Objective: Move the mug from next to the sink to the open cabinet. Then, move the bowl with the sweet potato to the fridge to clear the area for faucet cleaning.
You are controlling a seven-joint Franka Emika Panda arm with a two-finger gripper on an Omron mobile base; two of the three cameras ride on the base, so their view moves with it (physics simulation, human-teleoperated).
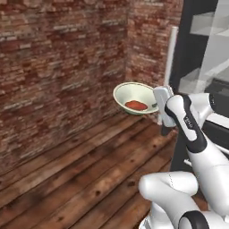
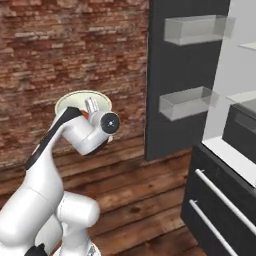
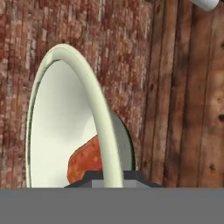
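Glossy white rounded arm (image 1: 197,134) segments, black joint bands (grey wrist block).

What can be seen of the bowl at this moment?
The bowl is round, shallow and pale cream-green with a smooth, glazed-looking surface and a thick rim. It is held in the air above the wooden floor, near the brick wall and the open fridge, tilted so its inside faces the left base camera. The gripper is shut on its rim, seen edge-on in the hand view. The reddish-brown sweet potato lies inside on its lower wall.
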